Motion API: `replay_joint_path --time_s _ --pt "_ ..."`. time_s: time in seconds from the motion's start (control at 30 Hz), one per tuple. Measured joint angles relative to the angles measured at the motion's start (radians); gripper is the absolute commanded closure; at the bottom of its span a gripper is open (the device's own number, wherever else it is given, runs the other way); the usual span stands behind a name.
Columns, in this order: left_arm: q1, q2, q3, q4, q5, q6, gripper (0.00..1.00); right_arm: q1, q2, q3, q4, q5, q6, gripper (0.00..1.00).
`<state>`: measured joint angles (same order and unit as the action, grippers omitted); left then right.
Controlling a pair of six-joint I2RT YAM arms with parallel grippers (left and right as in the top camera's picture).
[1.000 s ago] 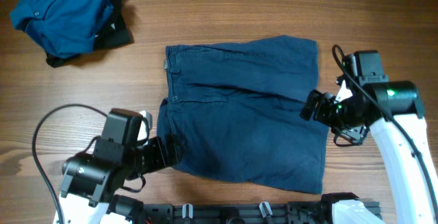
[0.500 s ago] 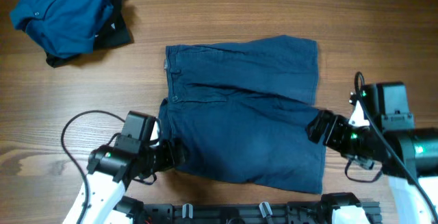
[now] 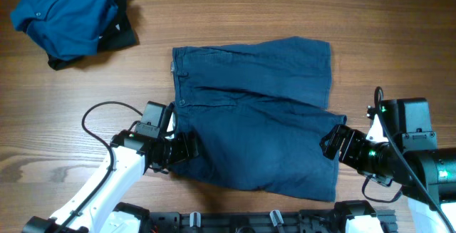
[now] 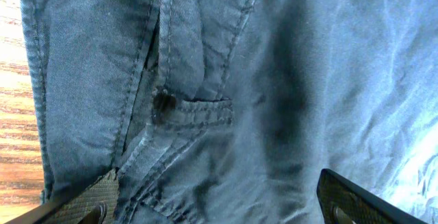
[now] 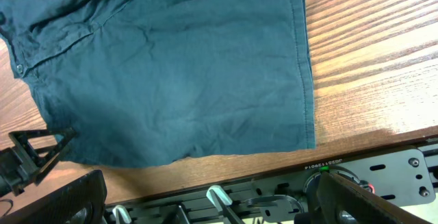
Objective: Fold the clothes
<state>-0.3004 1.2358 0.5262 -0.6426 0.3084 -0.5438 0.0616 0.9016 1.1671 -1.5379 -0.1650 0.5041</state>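
Now your left claw (image 3: 182,149) has slid onto the navy shorts (image 3: 263,140) lying mid-frame, your right claw (image 3: 333,142) held high beside their lower-right hem; both gape empty, likely ready to grasp.

One shorts (image 3: 256,144), one shirt (image 3: 63,16), two end effectors (image 3: 187,147) (image 3: 333,142).

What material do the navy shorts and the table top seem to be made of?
Navy shorts: woven cotton, probably twill; matte, slightly faded. A fine diagonal weave and topstitched seams show close up.
Table top: wood or wood-look laminate, I cannot tell which. It is smooth with a low sheen and has long brown grain lines.
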Motion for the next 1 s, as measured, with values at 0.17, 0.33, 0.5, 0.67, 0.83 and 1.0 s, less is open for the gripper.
replay_joint_path --time_s 0.17,0.33,0.5,0.67,0.83,1.0 --pt "0.0 0.001 0.0 -0.001 0.0 0.0 0.11 0.0 0.0 0.0 0.0 0.0 0.0 0.0" --pt "0.0 -0.011 0.032 -0.082 -0.016 0.0 0.1 0.0 0.0 0.0 0.001 0.0 0.0 0.0" --pt "0.0 -0.05 0.066 -0.151 -0.082 0.0 0.09 0.0 0.0 0.0 0.012 0.0 -0.007 0.0" --pt "0.0 -0.051 0.069 -0.158 -0.114 0.0 0.11 0.0 0.0 0.0 0.034 0.0 -0.012 0.0" --pt "0.0 -0.037 0.069 -0.159 -0.087 0.0 0.11 0.0 0.0 0.0 0.029 0.0 -0.018 0.0" --pt "0.0 0.009 0.069 -0.158 -0.064 0.0 0.12 0.0 0.0 0.0 0.02 0.0 -0.019 0.0"
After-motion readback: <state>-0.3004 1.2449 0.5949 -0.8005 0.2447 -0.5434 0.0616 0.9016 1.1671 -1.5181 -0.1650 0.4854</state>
